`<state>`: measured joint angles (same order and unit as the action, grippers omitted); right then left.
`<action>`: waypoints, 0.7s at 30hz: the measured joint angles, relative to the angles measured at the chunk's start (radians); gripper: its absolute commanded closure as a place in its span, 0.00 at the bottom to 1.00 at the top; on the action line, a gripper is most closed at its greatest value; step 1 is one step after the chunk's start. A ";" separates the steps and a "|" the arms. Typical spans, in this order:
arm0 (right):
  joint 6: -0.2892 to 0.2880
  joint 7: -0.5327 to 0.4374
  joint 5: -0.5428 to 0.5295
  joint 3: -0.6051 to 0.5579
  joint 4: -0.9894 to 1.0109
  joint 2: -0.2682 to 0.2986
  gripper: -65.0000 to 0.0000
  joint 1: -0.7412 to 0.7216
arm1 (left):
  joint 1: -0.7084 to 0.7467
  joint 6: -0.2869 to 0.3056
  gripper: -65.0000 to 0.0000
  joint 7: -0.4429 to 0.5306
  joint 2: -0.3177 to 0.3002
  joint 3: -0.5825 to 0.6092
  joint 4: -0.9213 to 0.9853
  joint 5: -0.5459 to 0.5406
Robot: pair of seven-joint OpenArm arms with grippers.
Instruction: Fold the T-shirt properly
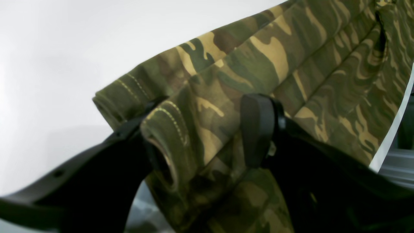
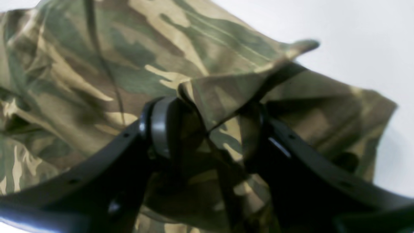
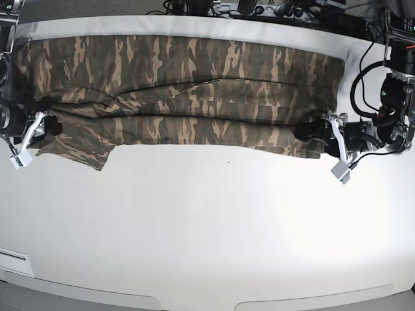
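The T-shirt point(image 3: 181, 91) lies spread in a long band across the far half of the white bench point(image 3: 214, 227), folded lengthwise so that its near edge runs almost straight from one arm to the other. One ragged corner hangs lower near the base view's left end.

The left gripper point(image 1: 207, 129) sits at the shirt's end on the base view's right. Its fingers point(image 1: 255, 129) stand wide apart, and a thick bunch of folded cloth with a stitched hem fills the gap between them. One black pad presses against the cloth on one side, and the other finger lies along the rolled hem on the opposite side. So the fingers are clamped on the T-shirt, spread by its bulk.

The right gripper point(image 2: 207, 129) is at the other end, on the base view's left. Its fingers point(image 2: 161, 126) are also well apart, with a gathered fold of the cloth caught between them and a loose flap draped over the top. The picture is blurred here. The cloth touches both fingers, though how firmly it is pinched cannot be judged.

No brand, label or readable writing shows on the shirt or the arms.
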<state>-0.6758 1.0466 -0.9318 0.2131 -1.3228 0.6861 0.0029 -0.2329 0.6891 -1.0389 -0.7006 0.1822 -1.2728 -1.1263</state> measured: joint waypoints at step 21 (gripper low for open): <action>0.000 -0.030 0.006 0.000 0.002 -0.031 0.70 -0.054 | 0.000 0.000 0.45 -0.001 0.000 0.000 0.000 -0.002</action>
<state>-0.6758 1.0168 -0.9257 0.2131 -1.3209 0.6548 -0.0509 -0.2329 0.6891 -1.0397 -0.7006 0.1822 -1.2728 -1.1278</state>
